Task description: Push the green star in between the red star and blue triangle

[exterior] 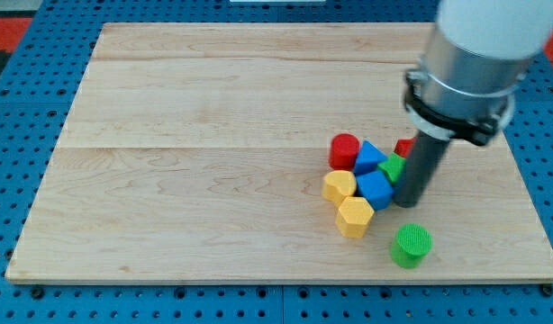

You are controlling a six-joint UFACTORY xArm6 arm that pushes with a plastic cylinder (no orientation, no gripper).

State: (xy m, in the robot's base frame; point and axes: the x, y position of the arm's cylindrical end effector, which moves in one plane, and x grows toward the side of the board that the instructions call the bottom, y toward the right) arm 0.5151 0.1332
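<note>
The rod's tip (pixel 409 203) rests on the wooden board (pixel 186 180) at three o'clock of the blue block (pixel 376 188); there is no pincer. The green star (pixel 393 166) (partly hidden by the rod) sits between the blue triangle (pixel 369 157) at nine o'clock and the red star (pixel 403 147) at one o'clock. A green round block (pixel 411 245) lies at six o'clock.

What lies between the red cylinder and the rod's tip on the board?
In the camera view, the blue triangle and a blue block sit between the red cylinder and my tip.
</note>
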